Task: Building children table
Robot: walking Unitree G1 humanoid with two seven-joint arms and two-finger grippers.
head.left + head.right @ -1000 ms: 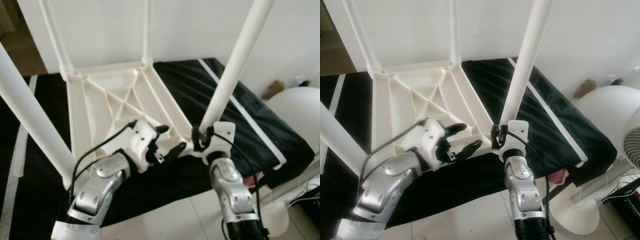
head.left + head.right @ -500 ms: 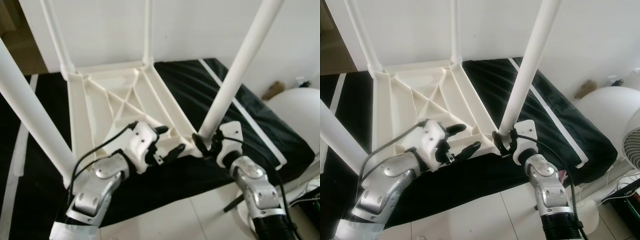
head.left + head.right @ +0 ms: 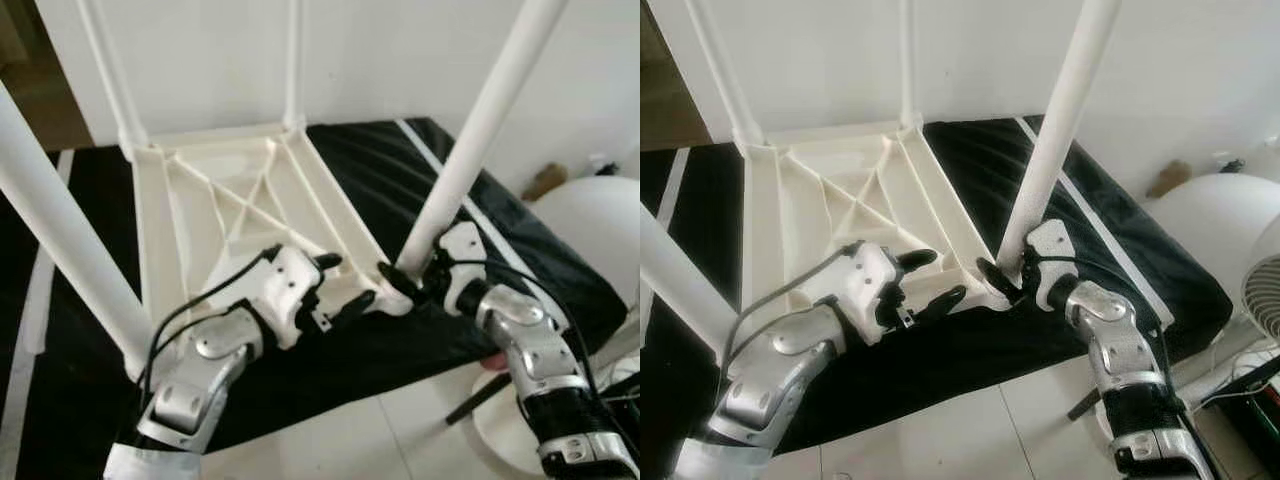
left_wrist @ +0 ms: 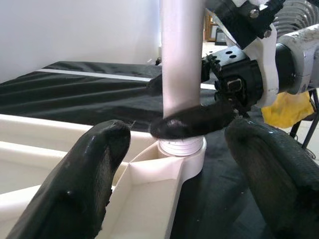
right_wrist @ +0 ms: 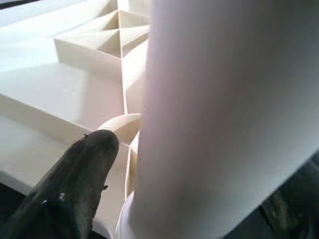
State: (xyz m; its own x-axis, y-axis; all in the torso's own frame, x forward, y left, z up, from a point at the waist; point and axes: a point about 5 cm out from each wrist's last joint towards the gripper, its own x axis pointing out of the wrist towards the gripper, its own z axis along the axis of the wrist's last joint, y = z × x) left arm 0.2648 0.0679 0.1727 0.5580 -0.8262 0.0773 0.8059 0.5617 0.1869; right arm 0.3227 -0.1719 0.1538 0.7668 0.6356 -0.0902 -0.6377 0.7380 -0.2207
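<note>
My right claw [image 3: 1008, 278] is open round the base of the near-right leg [image 3: 470, 150], fingers [image 4: 192, 122] either side of it just above the threaded collar in the corner socket [image 4: 182, 154]. My left claw [image 3: 335, 285] is released, fingers spread, hovering above the ribbed underside of the upturned white table top [image 3: 215, 205] just beside that socket. Three other legs stand upright at the remaining corners. The top lies on a black cover with white stripes [image 3: 500, 250]. Beyond it: white wall, pale tiled floor [image 3: 940, 430], a white fan [image 3: 1265, 290] past my right arm.
</note>
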